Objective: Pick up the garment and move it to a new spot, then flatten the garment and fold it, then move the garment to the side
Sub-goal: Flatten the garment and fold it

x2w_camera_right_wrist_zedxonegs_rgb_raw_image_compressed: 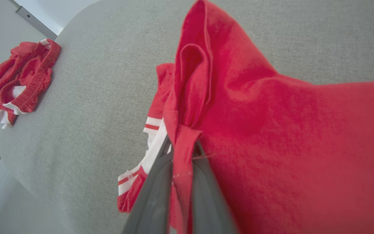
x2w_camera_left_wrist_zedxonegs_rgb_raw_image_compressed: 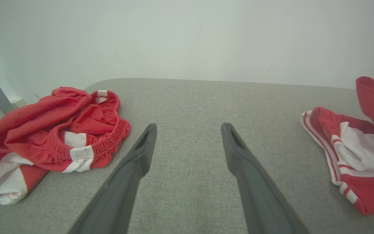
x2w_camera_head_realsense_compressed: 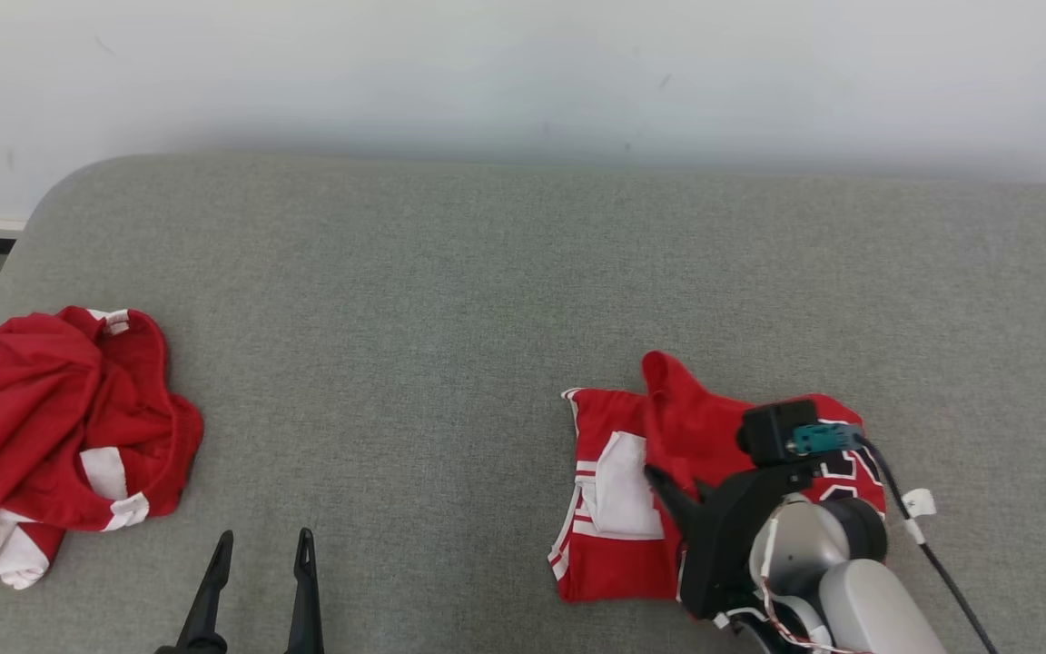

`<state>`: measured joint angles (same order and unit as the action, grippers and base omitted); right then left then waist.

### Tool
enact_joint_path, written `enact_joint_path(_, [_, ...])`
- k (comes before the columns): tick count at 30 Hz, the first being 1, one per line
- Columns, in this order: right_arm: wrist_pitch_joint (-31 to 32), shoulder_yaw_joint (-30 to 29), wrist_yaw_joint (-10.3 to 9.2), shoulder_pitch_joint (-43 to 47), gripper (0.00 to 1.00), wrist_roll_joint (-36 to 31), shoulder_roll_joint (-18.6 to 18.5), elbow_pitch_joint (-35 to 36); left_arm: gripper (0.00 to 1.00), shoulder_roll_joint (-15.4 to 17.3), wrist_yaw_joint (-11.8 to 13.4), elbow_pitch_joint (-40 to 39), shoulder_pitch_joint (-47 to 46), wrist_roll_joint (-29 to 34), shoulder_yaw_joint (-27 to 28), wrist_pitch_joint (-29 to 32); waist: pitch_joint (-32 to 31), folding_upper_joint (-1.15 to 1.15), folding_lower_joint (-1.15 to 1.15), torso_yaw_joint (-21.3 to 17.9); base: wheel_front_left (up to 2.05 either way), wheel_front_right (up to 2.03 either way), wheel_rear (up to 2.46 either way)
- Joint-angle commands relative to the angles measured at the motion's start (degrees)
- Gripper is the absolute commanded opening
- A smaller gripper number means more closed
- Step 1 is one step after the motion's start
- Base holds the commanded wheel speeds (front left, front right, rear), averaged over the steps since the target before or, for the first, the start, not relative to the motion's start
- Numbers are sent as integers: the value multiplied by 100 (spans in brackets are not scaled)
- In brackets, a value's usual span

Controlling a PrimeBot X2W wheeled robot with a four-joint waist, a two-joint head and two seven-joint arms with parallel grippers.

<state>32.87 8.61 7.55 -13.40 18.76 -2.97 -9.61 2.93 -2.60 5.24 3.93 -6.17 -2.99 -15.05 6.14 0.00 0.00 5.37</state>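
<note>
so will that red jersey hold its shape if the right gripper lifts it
Probably floppy: the red jersey hangs in soft folds from the right gripper pinching its edge. It looks thin and light, so the rest would likely trail behind.

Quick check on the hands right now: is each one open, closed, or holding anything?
Left hand: open, holding nothing.
Right hand: closed on a fold of the red jersey.
</note>
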Motion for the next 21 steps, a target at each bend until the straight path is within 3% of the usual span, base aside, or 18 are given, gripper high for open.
enact_joint_path(1, [-62,137,-9,-78,0,115,17,-104,100,-7,-1,14,-69,-22,-19,-17,29,0,0,42,0,0,0])
enact_joint_path(11, [-441,493,-9,-366,0,437,19,-651,100,-7,42,21,-115,-46,-37,-17,80,0,0,120,0,0,0])
enact_joint_path(12, [-482,523,-9,-389,42,500,18,-705,100,-7,45,22,-119,-48,-40,-17,82,0,0,122,0,0,0])
enact_joint_path(13, [-482,523,-9,-389,42,500,18,-705,100,-7,45,22,-119,-48,-40,-17,82,0,0,122,0,0,0])
enact_joint_path(14, [-501,568,-9,-397,100,585,19,-763,100,-6,46,25,-123,-48,-44,-17,81,0,0,123,0,0,0])
enact_joint_path(21, [-1088,577,-9,-542,100,1710,15,-647,100,-6,57,37,-104,-60,-41,-17,29,0,0,122,0,0,0])
